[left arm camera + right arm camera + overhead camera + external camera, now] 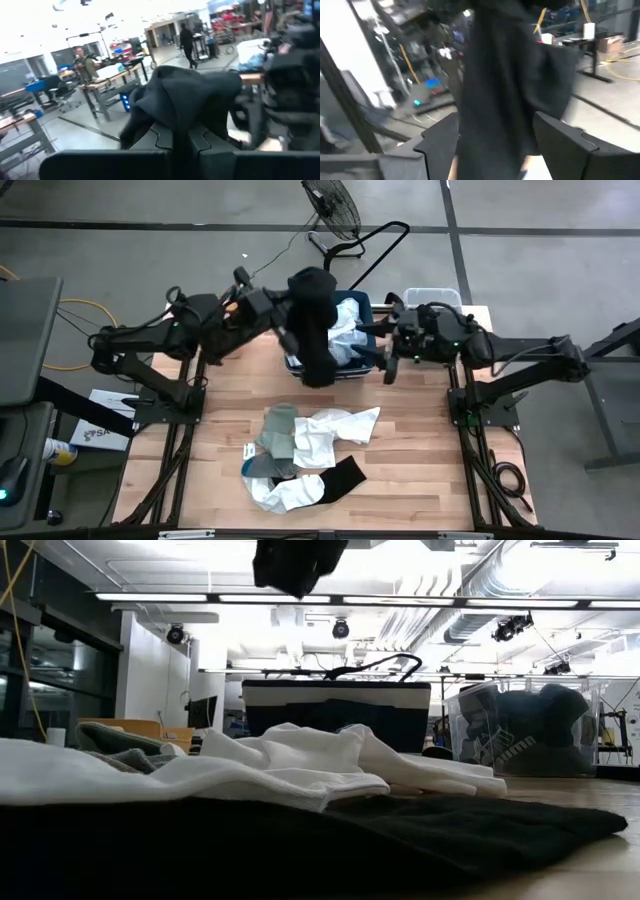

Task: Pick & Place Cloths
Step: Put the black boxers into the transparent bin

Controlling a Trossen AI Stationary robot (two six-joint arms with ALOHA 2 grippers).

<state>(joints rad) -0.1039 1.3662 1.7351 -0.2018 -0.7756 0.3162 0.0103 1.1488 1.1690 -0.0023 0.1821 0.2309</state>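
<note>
**Black garment held up over the navy bin**

Left gripper (285,310) is clamped shut on a black garment (316,330), raised high at the far side of the table. The cloth drapes long from the grip, its lower end hanging across the front wall of the navy bin (362,302). Held this high, probably to pass the cloth to the right gripper. In the left wrist view the black cloth (185,100) bunches over the closed fingers.

Right gripper (390,365) waits just beside the bin's other side, fingers part open. In the right wrist view the black cloth (505,85) hangs between them, but whether they touch it cannot be told.

White cloth (350,320) already lies in the navy bin. A clear bin (432,295) stands to the right of it.

Pile still on the table, near side: white cloth (335,428), grey-green cloth (278,435), a black sock (340,477). Well apart from the arms.

Risk, by judgement: the long hanging tail may catch on the bin's rim and end up outside it.
</note>
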